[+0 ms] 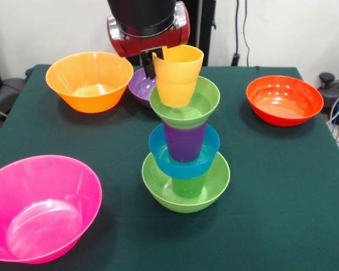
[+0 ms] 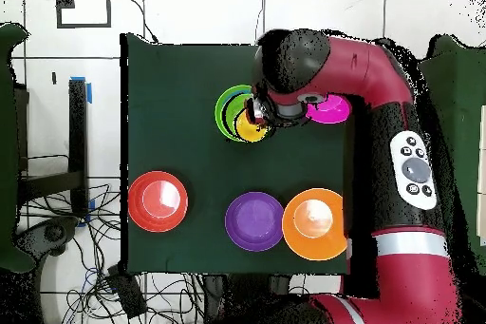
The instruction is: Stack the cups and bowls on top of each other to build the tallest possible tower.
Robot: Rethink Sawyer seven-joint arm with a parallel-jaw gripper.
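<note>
Centrally on the green table [image 1: 282,186] stands the tower [image 1: 185,152]: a lime-green bowl [image 1: 158,183] at the base, a green cup [image 1: 187,186] inside it, a blue bowl [image 1: 158,149] on that cup, a purple cup [image 1: 183,141] rising from the blue bowl, and a small green bowl [image 1: 206,99] on top. The column leans slightly, with its upper pieces sitting a little to the left of the base in the front view.

At the very top is the yellow-orange cup [image 1: 178,76], upright, its base down in the small green bowl. The gripper [image 1: 153,61] comes down from above and pinches the cup's far-left rim, one dark finger [image 1: 150,65] showing outside the wall. Whether the cup's base rests on the bowl's floor cannot be told.

Around the tower, in the front view, the large pink bowl [image 1: 39,209] lies near left, upright on the table. The orange bowl [image 1: 89,79] sits far left, the red-orange bowl [image 1: 283,99] far right, and the purple bowl [image 1: 140,86] just behind the tower, partly hidden by the cup and gripper.

From overhead, the red arm [image 2: 380,83] bends over the tower, and only the yellow cup and green rims show beneath the wrist.
</note>
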